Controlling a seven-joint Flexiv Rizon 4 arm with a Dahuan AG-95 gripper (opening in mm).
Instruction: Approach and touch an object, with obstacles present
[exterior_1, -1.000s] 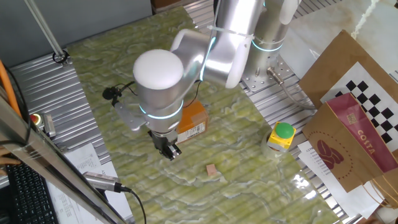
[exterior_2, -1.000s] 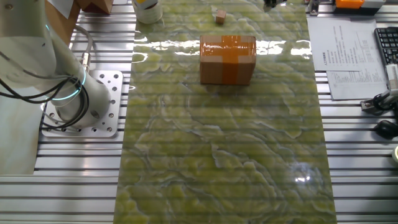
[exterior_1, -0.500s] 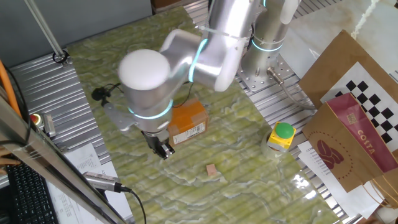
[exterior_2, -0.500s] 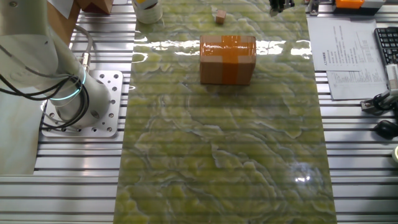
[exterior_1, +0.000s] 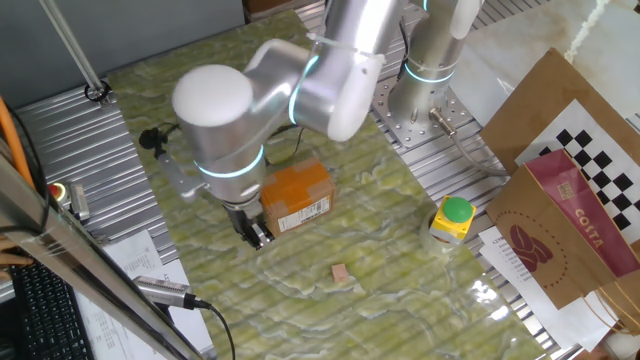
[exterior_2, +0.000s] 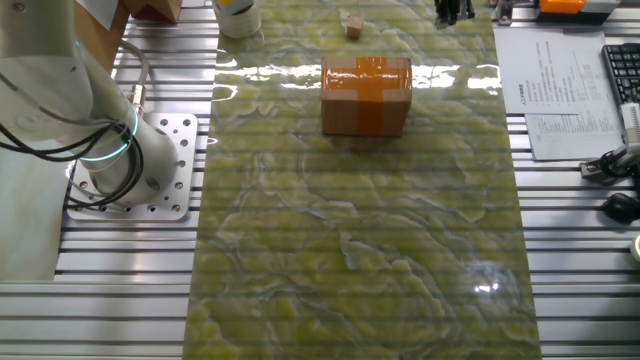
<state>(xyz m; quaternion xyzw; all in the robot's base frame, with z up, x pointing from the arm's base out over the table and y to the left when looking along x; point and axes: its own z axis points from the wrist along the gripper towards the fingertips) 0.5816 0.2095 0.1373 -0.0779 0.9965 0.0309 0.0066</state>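
Observation:
A cardboard box with orange tape (exterior_1: 293, 197) stands in the middle of the green mat; it also shows in the other fixed view (exterior_2: 366, 95). A small tan cube (exterior_1: 341, 272) lies on the mat in front of the box and shows at the top of the other view (exterior_2: 353, 26). My gripper (exterior_1: 255, 233) hangs just left of the box's front corner, close above the mat, apart from the cube. Its fingers look shut and empty. In the other view only the gripper's tip (exterior_2: 455, 10) shows at the top edge.
A yellow block with a green button (exterior_1: 453, 218) sits at the mat's right edge. Brown paper bags (exterior_1: 570, 200) stand at the right. Papers (exterior_2: 555, 90) and a keyboard (exterior_2: 622, 60) lie beside the mat. The arm's base (exterior_2: 120, 160) is bolted at the side.
The gripper has moved left past the box's front corner, away from the small cube, and a little further into the other view. The box and cube have not moved.

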